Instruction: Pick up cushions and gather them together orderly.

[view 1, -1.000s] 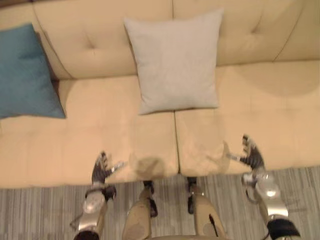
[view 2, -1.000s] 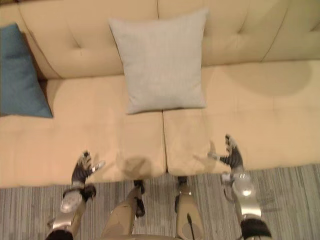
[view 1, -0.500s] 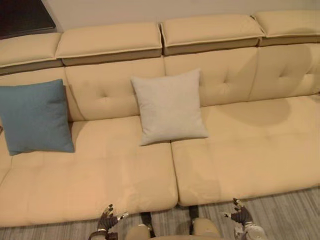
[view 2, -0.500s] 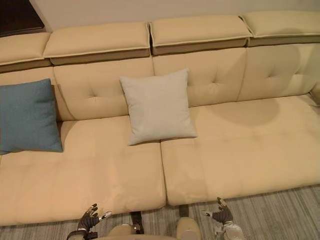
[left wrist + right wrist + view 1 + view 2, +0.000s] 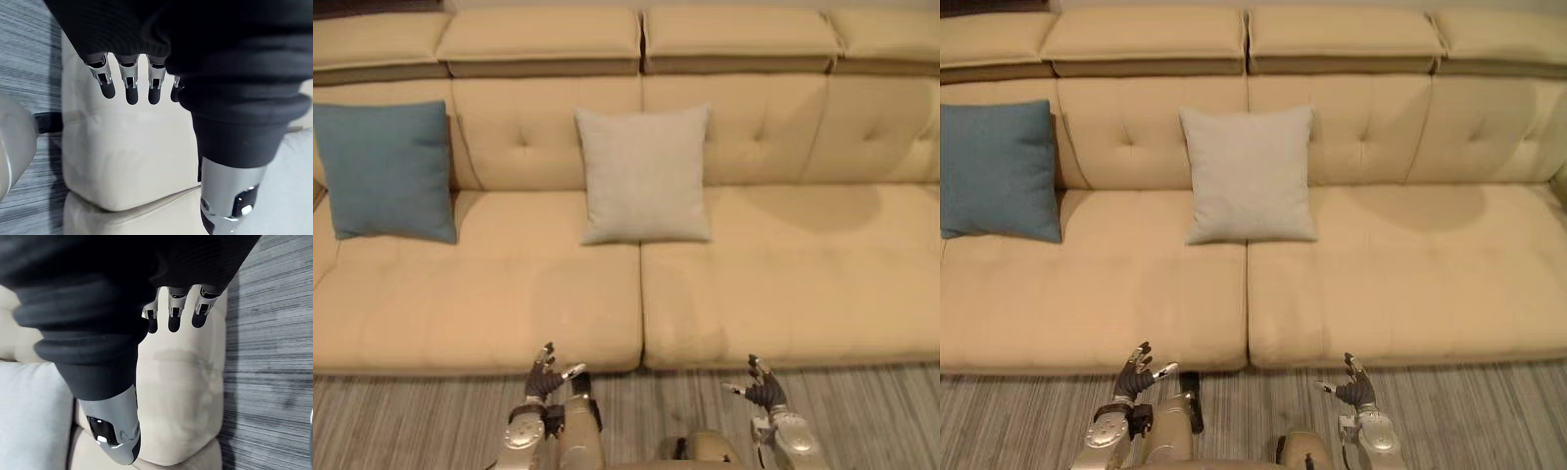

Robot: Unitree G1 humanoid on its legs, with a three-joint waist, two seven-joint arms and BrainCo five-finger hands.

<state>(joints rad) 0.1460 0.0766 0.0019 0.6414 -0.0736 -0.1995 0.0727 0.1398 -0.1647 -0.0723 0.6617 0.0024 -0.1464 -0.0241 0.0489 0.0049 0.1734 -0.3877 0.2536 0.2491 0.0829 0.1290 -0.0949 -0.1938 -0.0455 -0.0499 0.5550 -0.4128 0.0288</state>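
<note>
A light grey cushion [image 5: 644, 174] leans upright against the sofa's backrest near the middle seam. A blue cushion [image 5: 386, 168] leans against the backrest at the far left end. Both hands hover low over the striped carpet in front of the sofa's front edge, well short of either cushion. My left hand [image 5: 545, 376] is open with relaxed fingers [image 5: 128, 83] and holds nothing. My right hand [image 5: 761, 388] is open as well, its fingers [image 5: 175, 313] straight and empty. The grey cushion [image 5: 29, 416] also shows in the right wrist view.
The long beige sofa [image 5: 783, 284] spans the whole width, with tufted backrests and raised headrest pads. Its right seat is bare. A grey striped carpet [image 5: 411, 421] lies in front of it.
The camera has shifted: the view first rose from a close look down at the seat to the whole sofa, then settled lower. Both hands stay open and empty at the sofa's front.
</note>
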